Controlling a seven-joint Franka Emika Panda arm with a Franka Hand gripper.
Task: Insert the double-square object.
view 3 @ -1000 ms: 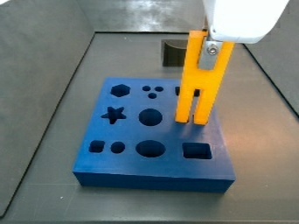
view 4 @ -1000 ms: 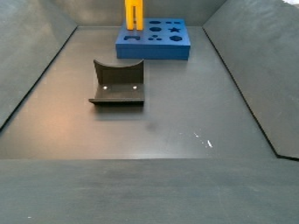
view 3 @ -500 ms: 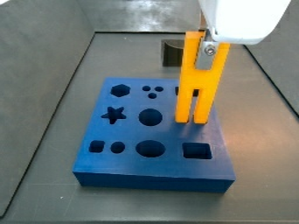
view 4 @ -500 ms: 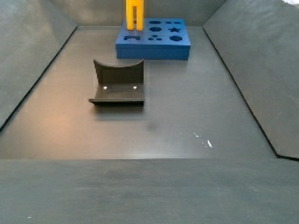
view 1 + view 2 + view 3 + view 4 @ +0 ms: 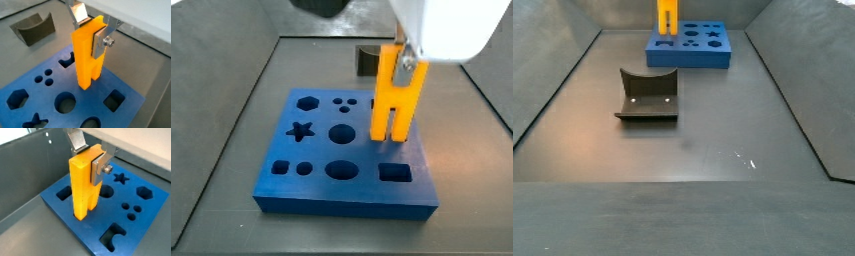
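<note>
Gripper shifted slightly — gripper (image 5: pixel 92 31) clamps double-square object (image 5: pixel 393 100) upright, prongs at blue board (image 5: pixel 305 180).

Claw (image 5: pixel 401 62) body beyond frame edge

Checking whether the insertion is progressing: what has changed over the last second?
Little. The gripper, shut on the double-square object, has shifted slightly in a side view; the piece remains upright, its prong ends at the blue board. The fixture has not moved.

One gripper (image 5: pixel 92 31), one double-square object (image 5: pixel 392 105), one blue block (image 5: pixel 331 190), apparently one fixture (image 5: pixel 648 97).
</note>
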